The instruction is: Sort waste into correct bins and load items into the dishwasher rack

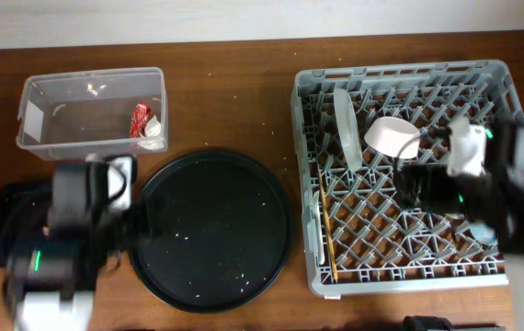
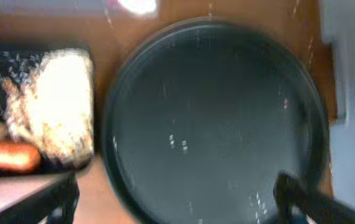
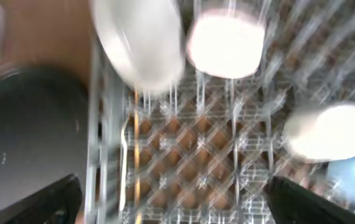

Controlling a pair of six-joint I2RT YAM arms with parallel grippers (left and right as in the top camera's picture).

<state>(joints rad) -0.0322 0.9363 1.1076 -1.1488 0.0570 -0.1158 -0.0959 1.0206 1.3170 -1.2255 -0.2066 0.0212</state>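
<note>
The grey dishwasher rack holds an upright white plate, a cream bowl, a chopstick and a white fork. My right gripper hovers open over its middle. Seen from the right wrist, the gripper is empty above the grid, with the plate, bowl and a white cup beyond. The clear tub contains the red wrapper and white tissue. My left gripper is open and empty; food scraps and a carrot lie in the shallow black tray.
A large round black tray with scattered crumbs lies between the bins and the rack. My left arm covers most of the shallow black tray. Bare wooden table shows behind the tub and rack.
</note>
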